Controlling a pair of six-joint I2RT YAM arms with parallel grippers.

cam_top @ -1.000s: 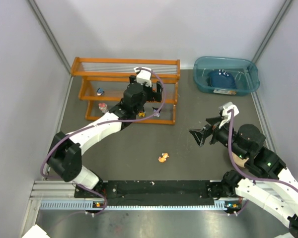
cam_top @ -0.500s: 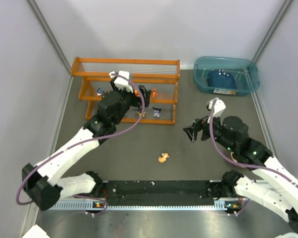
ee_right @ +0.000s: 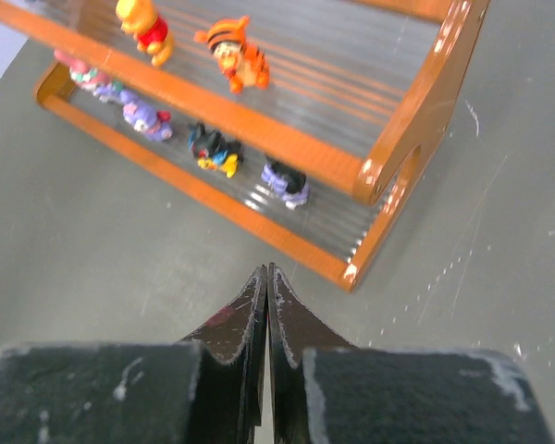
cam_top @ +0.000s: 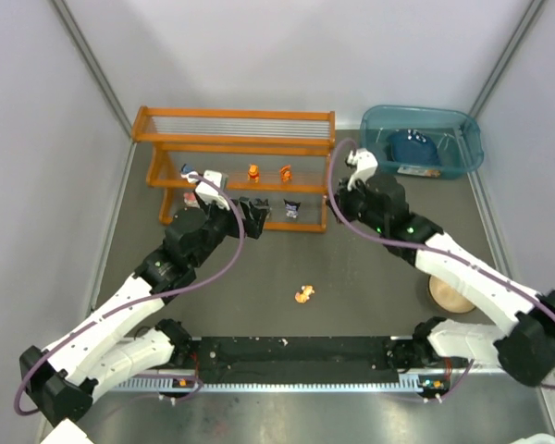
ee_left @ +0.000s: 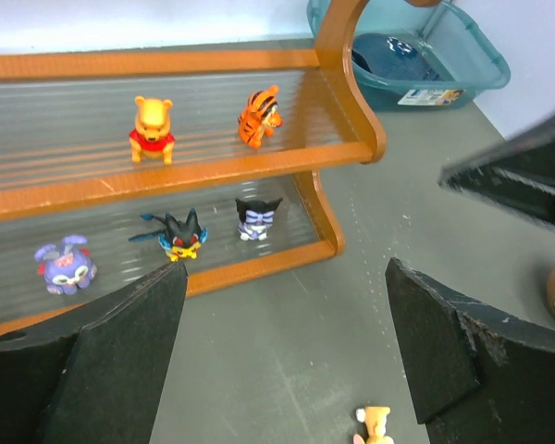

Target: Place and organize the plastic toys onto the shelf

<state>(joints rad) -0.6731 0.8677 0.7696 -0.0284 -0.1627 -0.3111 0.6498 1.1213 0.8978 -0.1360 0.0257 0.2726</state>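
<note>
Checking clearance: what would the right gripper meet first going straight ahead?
Likely the lower front rail of the shelf near its right end; the right gripper is shut, depth unclear.

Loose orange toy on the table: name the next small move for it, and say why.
Probably lower the left gripper toward the loose orange toy. Its jaws stand open and empty, and the toy lies just below them in the left wrist view, off the shelf. The right gripper is shut and faces the shelf.

Perhaps seven toys (ee_left: 152,128) on shelf (ee_left: 166,63)
</note>
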